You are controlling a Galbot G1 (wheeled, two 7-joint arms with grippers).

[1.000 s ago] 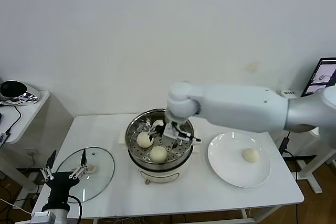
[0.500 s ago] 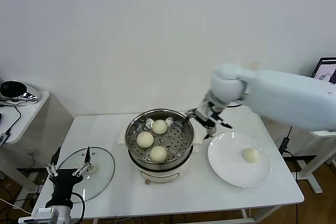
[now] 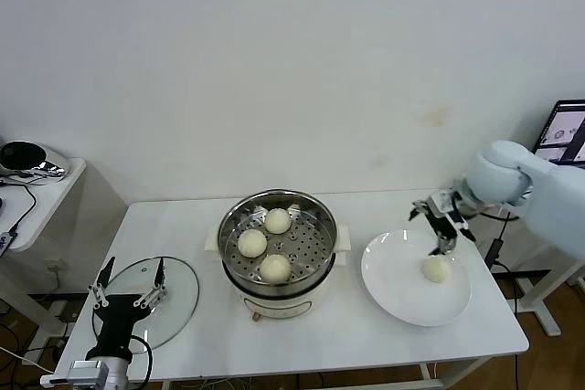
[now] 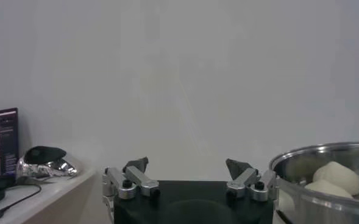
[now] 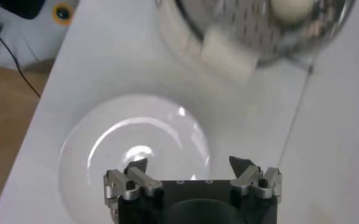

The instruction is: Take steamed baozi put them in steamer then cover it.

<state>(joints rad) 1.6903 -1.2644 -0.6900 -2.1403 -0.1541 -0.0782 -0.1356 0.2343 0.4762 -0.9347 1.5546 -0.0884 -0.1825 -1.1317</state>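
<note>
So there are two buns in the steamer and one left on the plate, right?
Not quite: the steamer holds three buns, not two. One bun is left on the plate. The head view shows it.

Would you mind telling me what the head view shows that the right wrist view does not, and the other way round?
Only the head view shows the glass cover lying on the table, the open left claw above it, three steamed baozi in the steamer, and the last baozi on the plate.

Only the right wrist view shows the steamer's cream-white side handle up close.

Both show the open right claw above the plate, and the steamer.
</note>
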